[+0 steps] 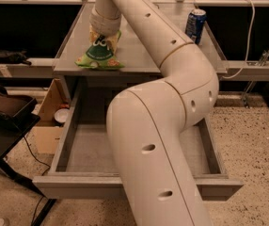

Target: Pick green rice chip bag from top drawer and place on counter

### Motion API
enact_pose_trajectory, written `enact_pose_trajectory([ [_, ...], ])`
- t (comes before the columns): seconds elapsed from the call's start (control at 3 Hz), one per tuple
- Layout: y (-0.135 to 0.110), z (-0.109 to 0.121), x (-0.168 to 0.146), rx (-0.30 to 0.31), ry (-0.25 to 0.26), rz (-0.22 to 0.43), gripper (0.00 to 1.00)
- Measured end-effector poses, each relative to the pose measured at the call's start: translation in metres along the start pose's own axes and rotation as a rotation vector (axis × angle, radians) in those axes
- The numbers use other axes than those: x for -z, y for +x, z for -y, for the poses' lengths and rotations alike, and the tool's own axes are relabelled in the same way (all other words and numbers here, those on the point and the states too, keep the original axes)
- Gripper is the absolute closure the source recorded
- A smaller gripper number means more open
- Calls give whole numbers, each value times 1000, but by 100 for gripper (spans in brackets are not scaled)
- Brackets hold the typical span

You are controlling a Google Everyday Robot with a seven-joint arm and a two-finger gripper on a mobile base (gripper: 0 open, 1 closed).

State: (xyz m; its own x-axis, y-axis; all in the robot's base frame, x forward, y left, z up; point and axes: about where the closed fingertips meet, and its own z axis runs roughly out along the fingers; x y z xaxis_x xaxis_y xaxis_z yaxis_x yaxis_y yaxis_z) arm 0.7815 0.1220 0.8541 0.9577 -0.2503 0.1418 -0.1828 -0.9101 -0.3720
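The green rice chip bag point(99, 55) rests on the front left part of the grey counter point(139, 46), tilted, with its dark green logo facing me and its lower edge spread on the surface. My gripper point(104, 36) is straight above the bag's top end and touches it; the wrist hides where they meet. The top drawer point(83, 149) is pulled fully open below the counter. The part of its flat grey bottom that shows is bare, and my arm hides the rest.
A blue soda can point(195, 25) stands at the counter's back right. My big white arm point(162, 140) crosses the drawer's middle. A cardboard box point(50, 121) and a black table point(3, 121) are on the left. A cable point(252, 41) hangs at the right.
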Motion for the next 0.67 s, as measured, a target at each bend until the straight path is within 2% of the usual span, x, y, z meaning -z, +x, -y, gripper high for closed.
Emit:
enact_pose_trajectory([
  [0.33,0,0,0,0,0,0,37],
  [0.67,0,1,-1,0,1,1,6],
])
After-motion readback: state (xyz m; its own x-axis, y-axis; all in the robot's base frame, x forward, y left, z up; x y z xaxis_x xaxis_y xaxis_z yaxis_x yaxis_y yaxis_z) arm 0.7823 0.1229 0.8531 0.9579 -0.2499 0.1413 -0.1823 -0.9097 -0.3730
